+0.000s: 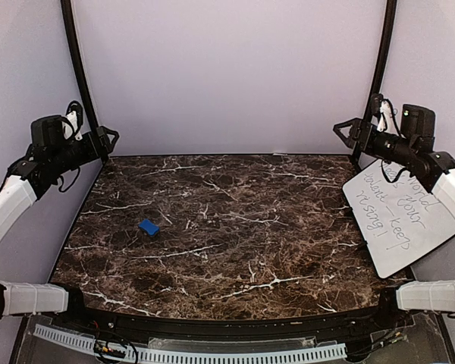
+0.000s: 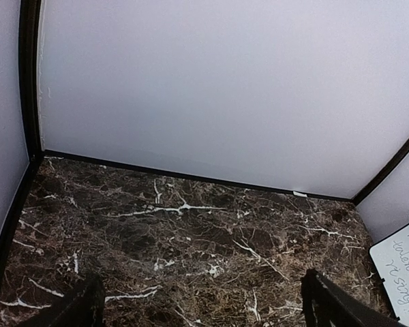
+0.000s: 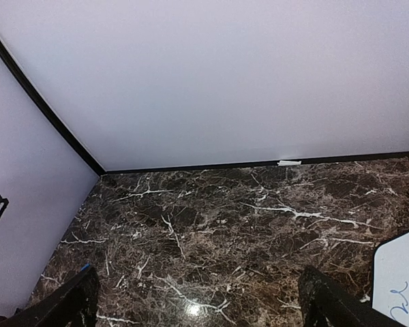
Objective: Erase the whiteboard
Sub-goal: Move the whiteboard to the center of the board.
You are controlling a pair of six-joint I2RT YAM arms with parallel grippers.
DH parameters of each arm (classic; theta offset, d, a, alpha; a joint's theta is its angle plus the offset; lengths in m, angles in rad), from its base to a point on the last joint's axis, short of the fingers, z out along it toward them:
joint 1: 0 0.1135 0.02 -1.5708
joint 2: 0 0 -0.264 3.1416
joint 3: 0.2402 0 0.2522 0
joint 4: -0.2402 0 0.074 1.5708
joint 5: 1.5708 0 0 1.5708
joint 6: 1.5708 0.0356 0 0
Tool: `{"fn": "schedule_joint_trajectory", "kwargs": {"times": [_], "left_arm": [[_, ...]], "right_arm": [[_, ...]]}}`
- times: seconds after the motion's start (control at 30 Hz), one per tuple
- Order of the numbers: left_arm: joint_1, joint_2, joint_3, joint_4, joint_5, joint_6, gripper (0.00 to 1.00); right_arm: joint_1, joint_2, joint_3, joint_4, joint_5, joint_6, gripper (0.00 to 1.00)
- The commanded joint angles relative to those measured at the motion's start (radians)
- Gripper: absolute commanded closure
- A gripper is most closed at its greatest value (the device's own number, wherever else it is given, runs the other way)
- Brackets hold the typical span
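Observation:
The whiteboard (image 1: 398,220) lies at the table's right edge, skewed, with dark handwritten words on it. Its corner shows in the left wrist view (image 2: 403,272) and the right wrist view (image 3: 399,279). A small blue eraser block (image 1: 149,227) sits on the marble left of centre, and a sliver of it peeks out behind a finger (image 3: 86,268). My left gripper (image 1: 108,144) (image 2: 204,305) hangs open and empty above the far left corner. High over the whiteboard's far end, my right gripper (image 1: 346,139) (image 3: 201,303) is also open and empty.
The dark marble table (image 1: 235,227) is boxed in by pale walls at the back and sides, with black corner posts (image 1: 76,68) (image 1: 383,53). A white slotted strip (image 1: 189,353) runs along the near edge between the arm bases.

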Motion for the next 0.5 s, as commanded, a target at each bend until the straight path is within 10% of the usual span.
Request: {"fn": "schedule_joint_trajectory", "kwargs": {"times": [0.0,0.47], "left_arm": [[0.002,0.004,-0.027,0.007,0.038,-0.022,0.01],[-0.026,0.015,-0.065,0.032,0.037,-0.011,0.01]], "right_arm": [[0.002,-0.022,0.0,0.007,-0.001,0.011,0.01],[0.007,0.045,-0.036,-0.065,0.078,0.019,0.01]]}}
